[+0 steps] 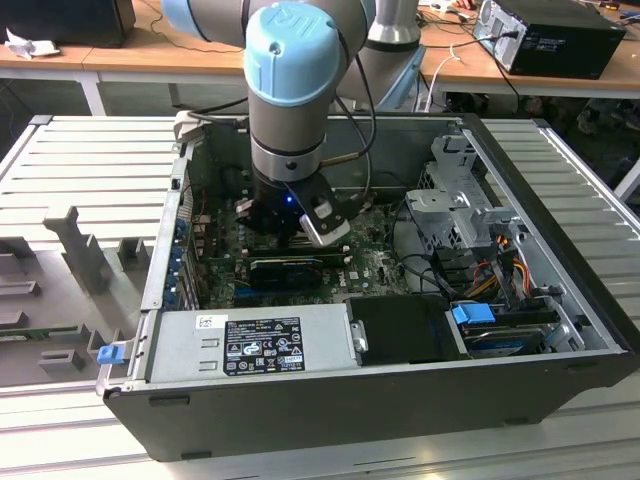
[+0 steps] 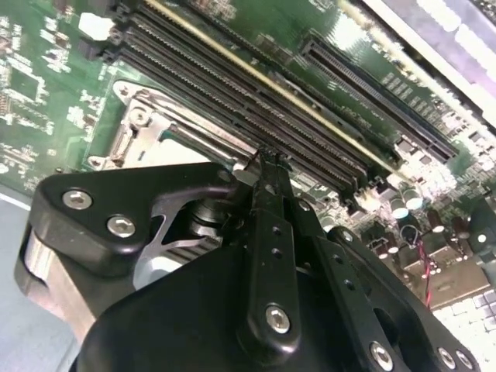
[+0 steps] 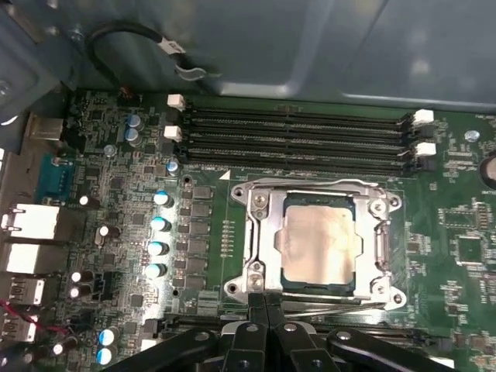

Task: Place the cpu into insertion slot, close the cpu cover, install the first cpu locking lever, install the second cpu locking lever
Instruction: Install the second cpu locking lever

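Pincer down low over the motherboard, fingers clenched tight together, nothing between them as far as I can see. In the first wrist view my fingertips sit right at the edge of the socket, touching or just above a thin lever that runs along that side. In the second wrist view the same tips press close beside the socket's metal frame. The cpu lies flat in the insertion slot, pale metal top up. The cpu cover is down around it, framing the chip through its square opening. Just beyond the socket run the long black memory slots. In the exterior view my arm reaches down into the open computer case, which sits on the ribbed grey table, with the power supply along the case's near edge.
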Controlling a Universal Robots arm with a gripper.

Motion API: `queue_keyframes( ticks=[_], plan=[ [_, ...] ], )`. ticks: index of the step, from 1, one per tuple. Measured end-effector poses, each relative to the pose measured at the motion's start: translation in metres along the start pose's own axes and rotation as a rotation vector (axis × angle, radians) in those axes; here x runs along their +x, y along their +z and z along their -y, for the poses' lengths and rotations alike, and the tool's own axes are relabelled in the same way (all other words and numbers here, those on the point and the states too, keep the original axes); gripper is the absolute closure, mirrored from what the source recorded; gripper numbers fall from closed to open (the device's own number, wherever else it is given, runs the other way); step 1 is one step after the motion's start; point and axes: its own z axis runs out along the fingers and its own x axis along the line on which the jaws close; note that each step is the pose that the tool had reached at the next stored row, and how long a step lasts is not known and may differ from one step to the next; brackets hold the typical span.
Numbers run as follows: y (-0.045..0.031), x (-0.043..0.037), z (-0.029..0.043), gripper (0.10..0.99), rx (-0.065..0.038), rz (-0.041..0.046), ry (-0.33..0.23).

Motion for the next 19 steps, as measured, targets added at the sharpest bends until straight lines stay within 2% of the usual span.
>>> queue_keyframes(
  ticks=[4, 5, 6, 7, 8, 11, 13, 19],
  plan=[
    [0.0004, 0.0025, 0.0038, 0.980, -0.021, 0.0013, 0.000],
    [0.0002, 0.0033, 0.0055, 0.980, -0.029, 0.0017, 0.000],
    [-0.0003, 0.0042, 0.0076, 0.980, -0.040, 0.0023, 0.000],
    [-0.0009, 0.0050, 0.0103, 0.980, -0.058, 0.0034, 0.000],
    [-0.0014, 0.0060, 0.0123, 0.980, -0.071, 0.0040, 0.000],
    [-0.0018, 0.0084, 0.0143, 0.980, -0.094, 0.0053, 0.000],
    [-0.0013, 0.0105, 0.0153, 0.980, -0.101, 0.0058, -0.001],
    [0.0035, 0.0120, 0.0144, 0.980, -0.108, 0.0060, 0.000]
  ],
)
